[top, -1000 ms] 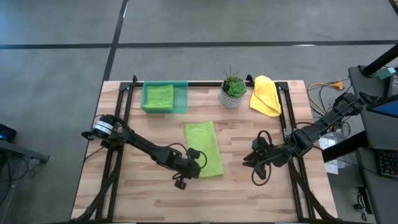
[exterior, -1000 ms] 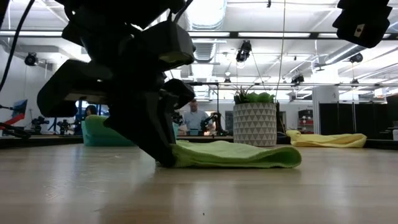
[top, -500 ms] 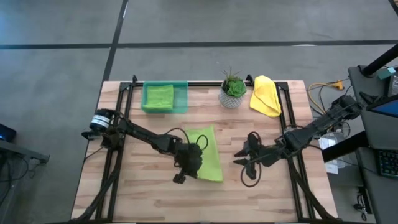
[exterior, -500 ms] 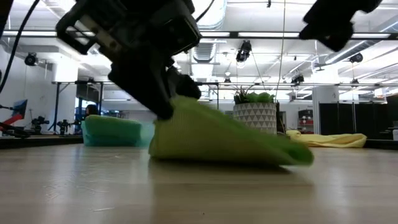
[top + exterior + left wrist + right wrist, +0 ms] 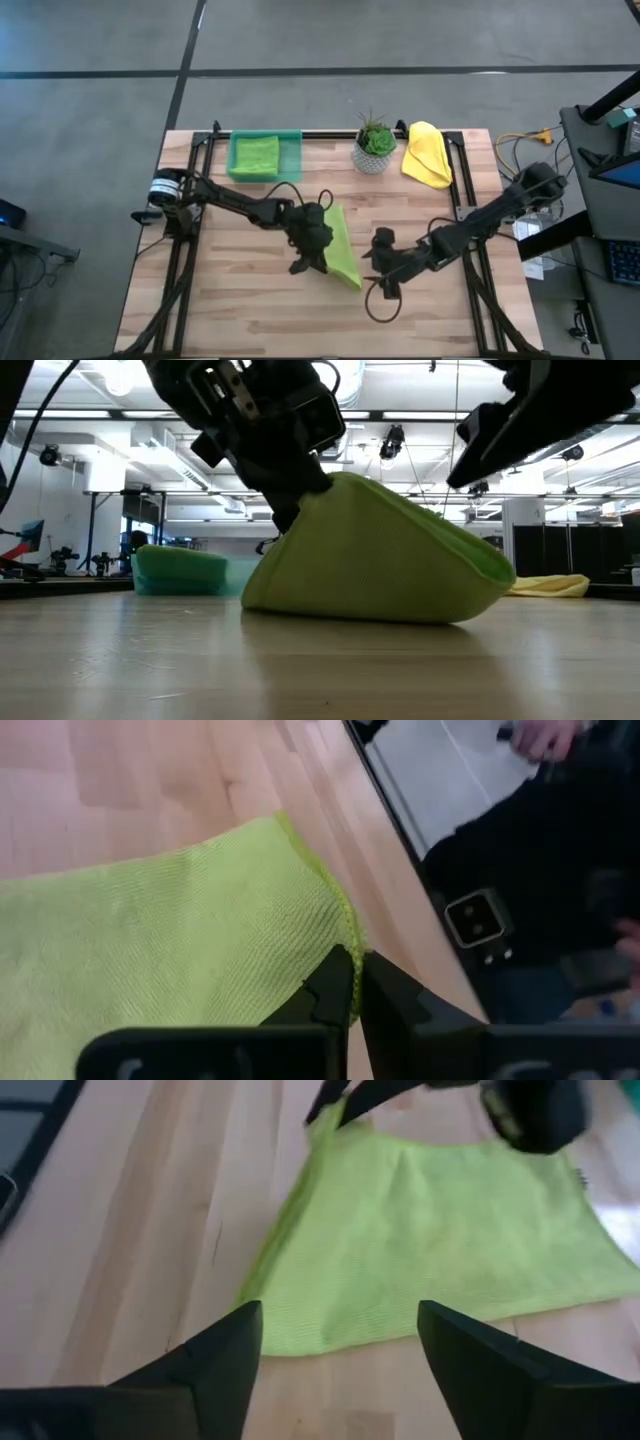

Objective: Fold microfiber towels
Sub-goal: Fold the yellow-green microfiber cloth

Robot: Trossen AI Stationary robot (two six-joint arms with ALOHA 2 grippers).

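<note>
Lifting: the left gripper (image 5: pixel 318 243) is closed on one edge of a soft lime green microfiber towel (image 5: pixel 342 245) and holds that edge up off the pale wooden slatted table (image 5: pixel 230 310); the wrist view shows the two dark fingers (image 5: pixel 335 985) pinched on the hem.
Towel shape: seen from table height, the lime towel (image 5: pixel 380 555) rises like a tent from the tabletop, peak at the left gripper (image 5: pixel 290 510), lower edge resting on the wood.
Towel place: in front of the small potted plant in its white patterned pot (image 5: pixel 374 145), toward the table's middle.
Right gripper: the right gripper (image 5: pixel 368 266) hovers just beside the towel on the side away from the left arm, its fingers (image 5: pixel 215 1355) spread wide with nothing between them, pointing at the towel's lower edge (image 5: pixel 400 1260).
Second lime towel: a folded lime green cloth (image 5: pixel 254 156) lies inside the see-through green plastic tray (image 5: pixel 292 160), well to one side of the plant along the table's far edge.
Yellow towel: a crumpled yellow microfiber cloth (image 5: pixel 427 153) lies just beside the plant on its other side, near the far corner.
Teal towel: I cannot pick one out.
</note>
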